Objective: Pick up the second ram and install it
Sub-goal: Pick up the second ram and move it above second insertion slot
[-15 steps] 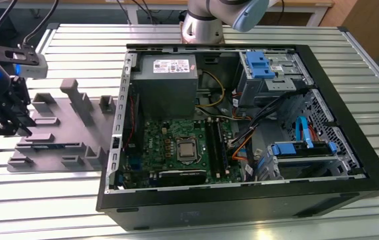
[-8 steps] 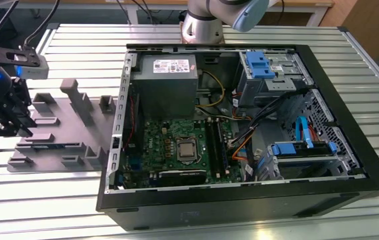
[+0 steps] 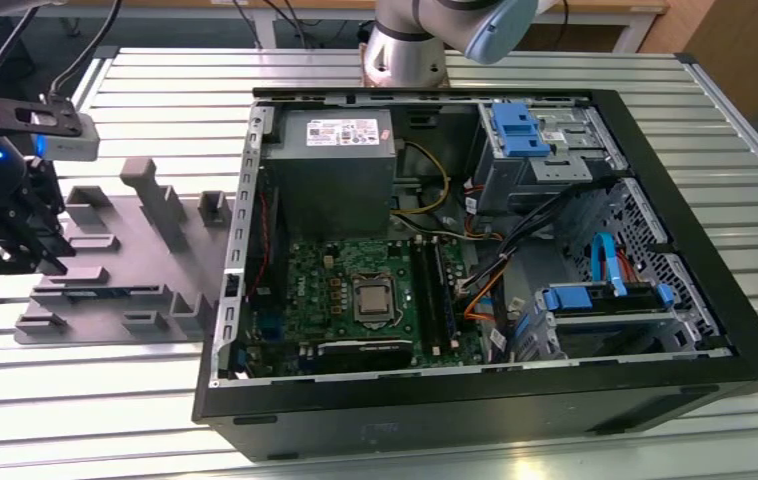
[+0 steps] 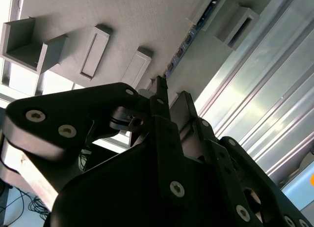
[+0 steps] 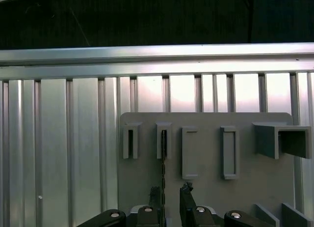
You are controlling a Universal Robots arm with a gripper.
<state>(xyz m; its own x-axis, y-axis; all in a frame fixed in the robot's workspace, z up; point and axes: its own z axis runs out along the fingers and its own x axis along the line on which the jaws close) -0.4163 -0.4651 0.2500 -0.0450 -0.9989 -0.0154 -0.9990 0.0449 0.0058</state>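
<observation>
jaws apart, pointing down | straddling second ram [image 5: 163, 163] | upright in grey tray [image 5: 211, 190]

I can read no text from here: the white label [image 3: 339, 131] on the power supply [image 3: 330, 170], well apart from the gripper [image 5: 170, 193], bears print too small.

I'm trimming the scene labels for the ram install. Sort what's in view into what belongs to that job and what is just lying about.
Part of the job:
second ram, standing on edge in the grey tray
end effector, open, at the ram
motherboard in the open computer case

Just lying about:
power supply
blue drive brackets
cables
slatted table
</observation>
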